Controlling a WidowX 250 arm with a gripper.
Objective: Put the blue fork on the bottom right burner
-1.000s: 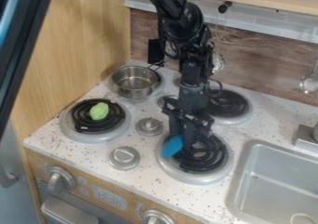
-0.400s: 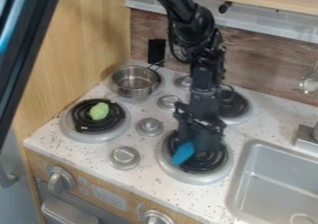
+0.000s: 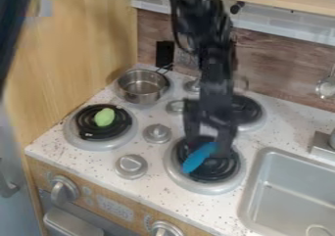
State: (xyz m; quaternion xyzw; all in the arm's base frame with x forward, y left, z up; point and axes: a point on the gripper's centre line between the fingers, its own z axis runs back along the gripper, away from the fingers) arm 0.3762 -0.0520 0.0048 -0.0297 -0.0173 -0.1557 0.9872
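The gripper (image 3: 208, 147) hung, fingers parted, over the blue fork (image 3: 198, 157) — its length slanting to the near-left edge of the burner (image 3: 199, 186).

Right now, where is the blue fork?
In the camera view, the blue fork is at the bottom right burner with its black coil, by the tips of the open black hand, left of the grey rectangular sink.
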